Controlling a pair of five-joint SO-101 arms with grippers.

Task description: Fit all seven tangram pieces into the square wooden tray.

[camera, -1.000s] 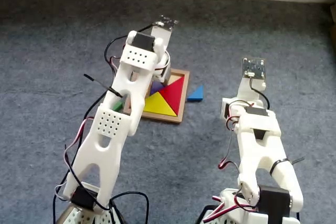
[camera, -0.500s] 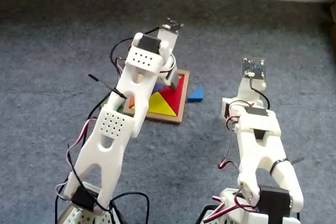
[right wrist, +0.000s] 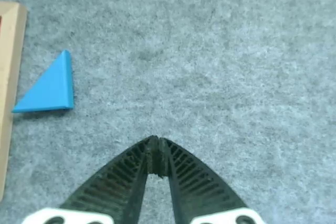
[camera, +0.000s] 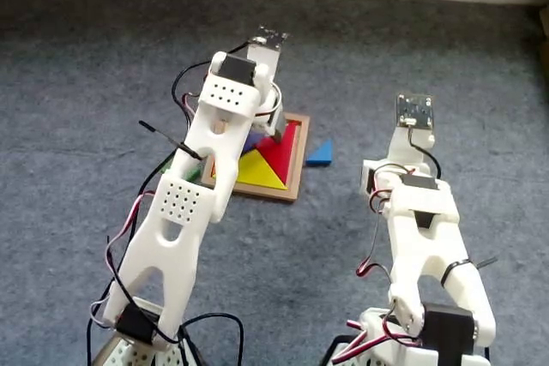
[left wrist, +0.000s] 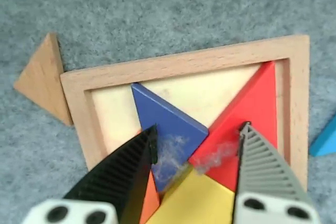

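swinging back after a brief drift right in the high view, the left gripper (left wrist: pixel 198 129) hangs wide open and empty over the dark blue triangle (left wrist: pixel 168 121) in the tray (left wrist: pixel 178 61) at centre frame. the right gripper (right wrist: pixel 157 157) is closed on nothing, and the light blue triangle (right wrist: pixel 50 87) waits outside.

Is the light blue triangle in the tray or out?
Out: the light blue triangle lies on the carpet, apart from the wooden tray.
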